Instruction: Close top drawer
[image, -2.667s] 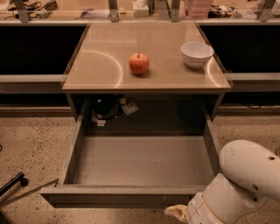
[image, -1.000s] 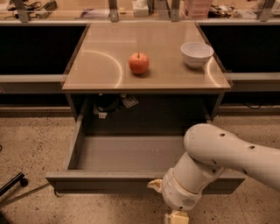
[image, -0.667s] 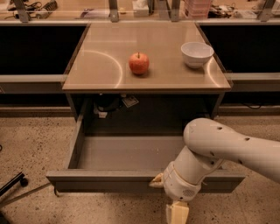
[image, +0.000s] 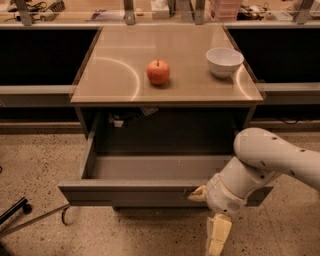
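The top drawer (image: 135, 192) is a wide grey metal drawer under the tan tabletop (image: 115, 75). It stands pulled out, its plain front panel facing me and its inside mostly empty. My gripper (image: 216, 234) hangs below the white arm (image: 270, 160), in front of the right part of the drawer's front panel. The wrist is against or very near the panel; I cannot tell whether they touch.
A red apple (image: 158, 72) and a white bowl (image: 224, 61) sit on the tabletop. Dark open shelves lie to either side. Cables and small items show in the dark back part of the drawer (image: 125, 117). A black chair leg (image: 12, 212) lies on the speckled floor at lower left.
The arm has swung from the lower right to the front of the drawer. The drawer's front panel has moved back toward the cabinet, so less of its inside shows.
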